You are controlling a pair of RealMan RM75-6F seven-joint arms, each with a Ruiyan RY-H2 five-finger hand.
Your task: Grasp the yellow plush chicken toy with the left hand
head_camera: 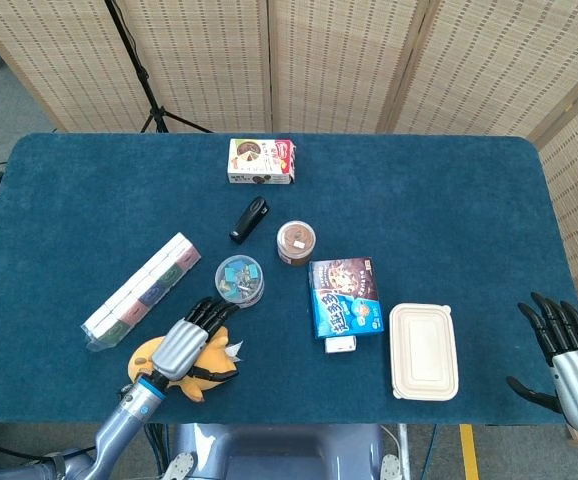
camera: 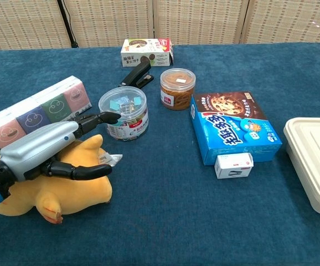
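Observation:
The yellow plush chicken point(camera: 77, 191) lies on its side near the table's front left edge, with a white tag by its head. In the head view the chicken point(head_camera: 147, 352) shows on either side of my left hand point(head_camera: 183, 346). My left hand point(camera: 49, 149) lies on top of it. Its fingers point(camera: 96, 118) stretch out past the toy toward the clip jar, and the thumb point(camera: 85, 173) lies across the toy's near side. The fingers are not curled around the toy. My right hand point(head_camera: 567, 358) hangs with fingers spread at the table's front right edge, holding nothing.
A clear jar of clips point(camera: 125, 112) stands just beyond the fingertips, and a tissue pack point(camera: 27, 117) lies to the left. Further off are a black stapler point(camera: 136, 77), a brown jar point(camera: 177, 88), a blue cookie box point(camera: 235, 126), a small white box point(camera: 233, 165) and a white lunch box point(camera: 315, 163).

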